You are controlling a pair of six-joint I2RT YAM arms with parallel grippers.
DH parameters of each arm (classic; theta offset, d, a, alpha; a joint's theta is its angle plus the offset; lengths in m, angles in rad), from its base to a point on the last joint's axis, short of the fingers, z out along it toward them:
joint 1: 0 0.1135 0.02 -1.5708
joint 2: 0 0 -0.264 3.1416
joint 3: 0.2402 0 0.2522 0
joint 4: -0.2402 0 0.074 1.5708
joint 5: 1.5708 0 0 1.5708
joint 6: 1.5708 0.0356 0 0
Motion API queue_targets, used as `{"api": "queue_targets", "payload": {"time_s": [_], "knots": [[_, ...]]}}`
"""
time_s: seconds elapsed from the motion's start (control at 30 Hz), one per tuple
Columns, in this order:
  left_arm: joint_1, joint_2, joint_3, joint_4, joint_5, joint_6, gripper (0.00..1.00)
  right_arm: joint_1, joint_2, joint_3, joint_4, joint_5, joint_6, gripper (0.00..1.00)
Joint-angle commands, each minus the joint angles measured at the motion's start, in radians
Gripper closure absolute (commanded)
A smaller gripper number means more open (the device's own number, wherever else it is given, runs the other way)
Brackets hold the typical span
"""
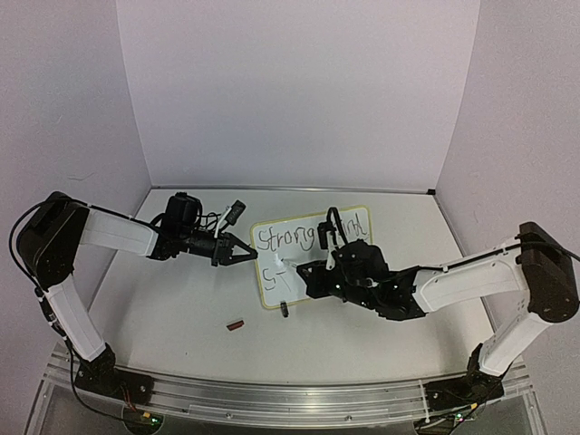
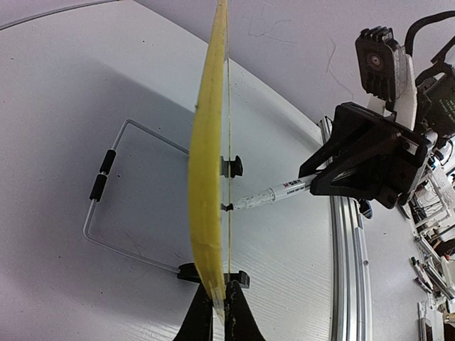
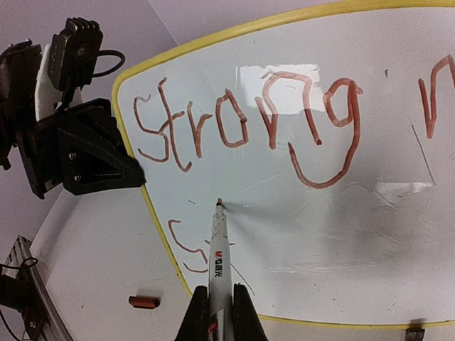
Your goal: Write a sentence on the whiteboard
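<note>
board (image 1: 272, 288): propped on its wire stand (image 2: 107, 162), mid-table between the arms
left gripper (image 2: 219, 302): pinched on the board's left edge (yellow frame between the fingers)
right gripper (image 3: 220, 305): clamped on a marker (image 3: 219, 259), facing the board
marker tip: at the surface, just right of the lower "S"
sentence (image 3: 249, 128): "Strong" plus a partly hidden word; "S" beneath
cap (image 1: 236, 324): red, on the table near the board

Whiteboard (image 1: 313, 258) stands mid-table. Left gripper (image 1: 250, 255) clamps its left edge; right gripper (image 1: 304, 270) with marker (image 3: 219, 249) blocks its face. Wire stand (image 2: 106, 162) behind. Near table open except red cap (image 1: 236, 324).
</note>
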Motion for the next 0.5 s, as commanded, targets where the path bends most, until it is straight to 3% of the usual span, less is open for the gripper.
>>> {"api": "queue_targets", "payload": {"time_s": [0.0,0.47], "knots": [[-0.007,-0.016,-0.018,-0.044,-0.026,0.045,1.0,-0.007,0.016,0.027,0.018,-0.015,0.01,1.0],[-0.007,-0.015,-0.018,-0.044,-0.027,0.046,1.0,-0.005,0.017,-0.044,0.016,-0.044,0.09,1.0]]}}
